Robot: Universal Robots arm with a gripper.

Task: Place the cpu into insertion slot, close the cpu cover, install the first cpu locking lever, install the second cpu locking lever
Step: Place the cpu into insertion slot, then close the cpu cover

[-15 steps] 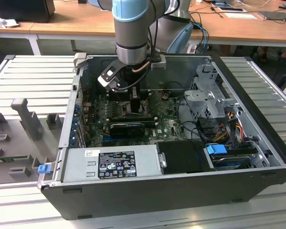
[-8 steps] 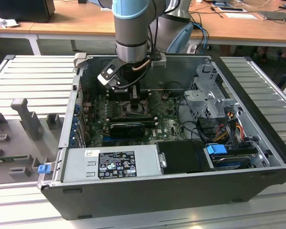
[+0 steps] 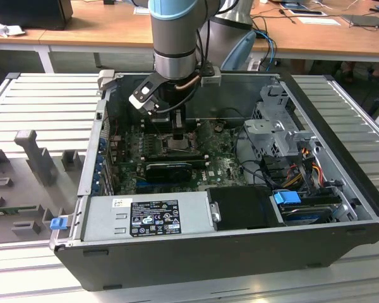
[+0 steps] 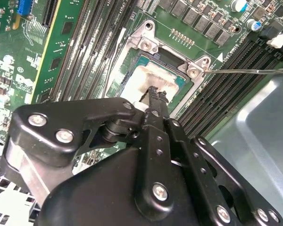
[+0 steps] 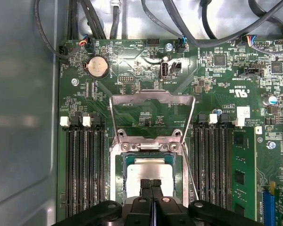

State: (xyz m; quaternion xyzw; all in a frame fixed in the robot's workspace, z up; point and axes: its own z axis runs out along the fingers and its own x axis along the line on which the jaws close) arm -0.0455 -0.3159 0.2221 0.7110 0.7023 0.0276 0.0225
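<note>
Pincer down on the cpu
Tips pressed together, touching or just above the cpu, which lies flat in the insertion slot; probably light, stiff, fragile underneath (I'd only grab opposite edges). Beyond it the cpu cover stands open; arm hangs vertical above.
</note>
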